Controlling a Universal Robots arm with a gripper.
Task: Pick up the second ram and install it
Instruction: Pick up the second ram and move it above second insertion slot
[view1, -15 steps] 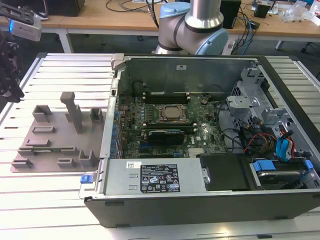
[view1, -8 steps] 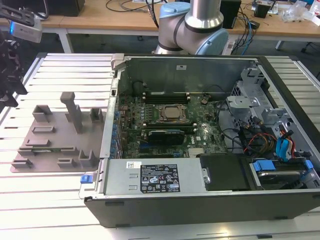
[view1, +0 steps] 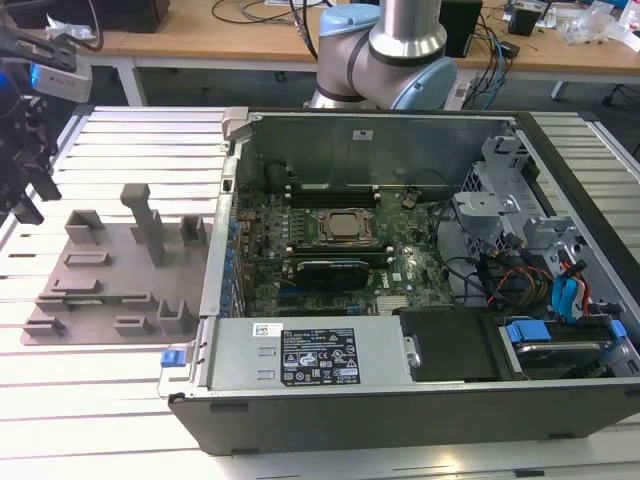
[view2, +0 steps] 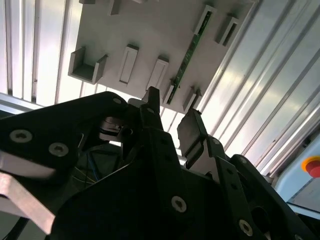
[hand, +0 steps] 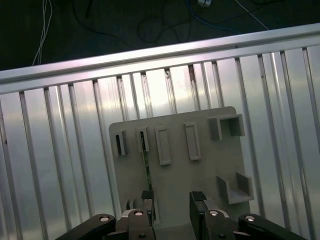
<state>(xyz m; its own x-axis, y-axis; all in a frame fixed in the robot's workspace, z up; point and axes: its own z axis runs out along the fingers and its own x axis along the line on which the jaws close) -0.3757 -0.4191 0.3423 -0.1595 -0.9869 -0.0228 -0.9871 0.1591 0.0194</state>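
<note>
Your gripper (hand: 172, 206) hangs over the grey holder tray (hand: 210, 162) with its fingers spread and nothing between them. The second ram (hand: 147, 172) stands on edge in the tray's slotted holders, a thin green strip in both wrist views, lying below the fingertips and not gripped. The tray sits on the slatted table, to the exterior view's left of the open computer case (view1: 350, 145)

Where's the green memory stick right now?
In the second wrist view the ram stands on edge in the grey tray on the slatted table, just beyond the open gripper.
</note>
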